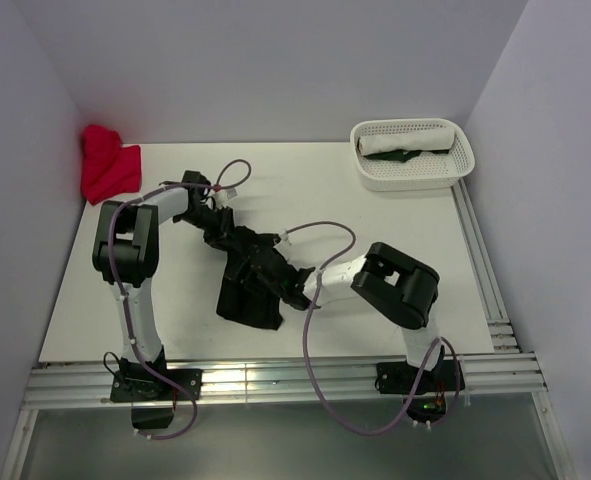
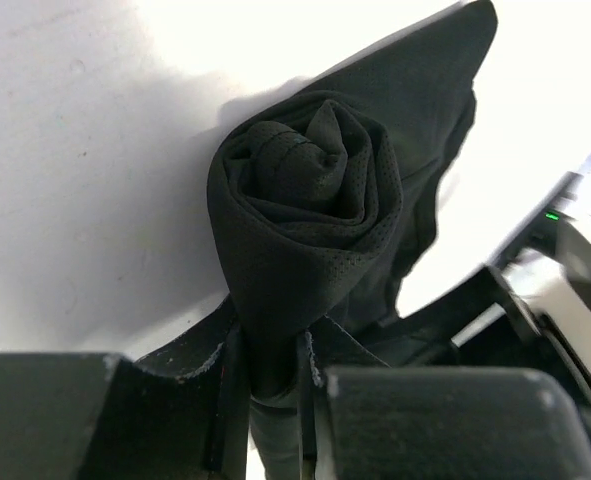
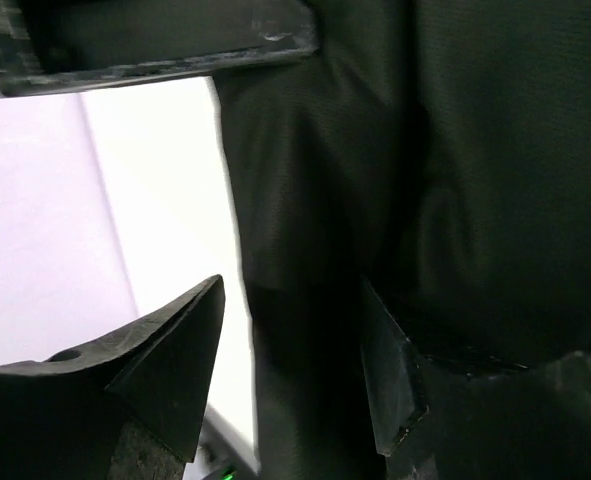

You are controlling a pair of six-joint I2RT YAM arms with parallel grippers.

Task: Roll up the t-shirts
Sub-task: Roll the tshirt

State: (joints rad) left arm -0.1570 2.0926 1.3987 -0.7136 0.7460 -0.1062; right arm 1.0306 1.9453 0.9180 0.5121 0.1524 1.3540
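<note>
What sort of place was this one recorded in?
Probably a lab test cell: a bare white table boxed in by plain walls, an aluminium rail at its near edge, and a black t-shirt, red t-shirt and basket as props.

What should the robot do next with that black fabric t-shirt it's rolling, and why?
Probably close the right fingers on the soft black fabric t-shirt lying between them. They stand open, while the left fingers pinch one end of its tight spiral roll. From above, a flat part is not yet rolled, so both ends likely need holding to roll on.
</note>
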